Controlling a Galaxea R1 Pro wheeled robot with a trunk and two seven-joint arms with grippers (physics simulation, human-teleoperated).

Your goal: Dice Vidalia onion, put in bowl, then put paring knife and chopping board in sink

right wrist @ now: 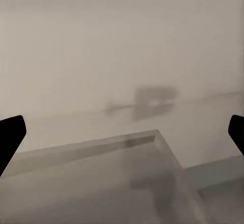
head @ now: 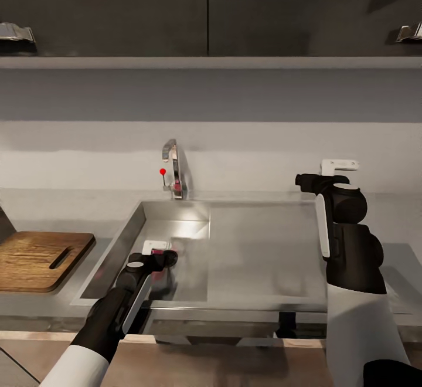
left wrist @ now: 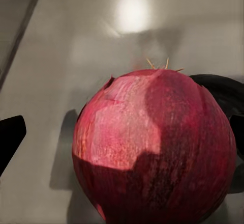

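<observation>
Vidalia onion (left wrist: 152, 147), round, pinkish-red, streaked papery skin

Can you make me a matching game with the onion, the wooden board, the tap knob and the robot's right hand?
Things:
1. Vidalia onion
2. chopping board
3. tap knob
4. right hand

Places or looks:
A. lying flat on the countertop, to the left of the sink
B. raised over the sink's far right corner, fingers apart and holding nothing
C. tiny and bright red, beside the chrome spout
D. pinkish-red and round, down in the sink between the left hand's fingers

Pairs: 1-D, 2-A, 3-C, 4-B
</observation>
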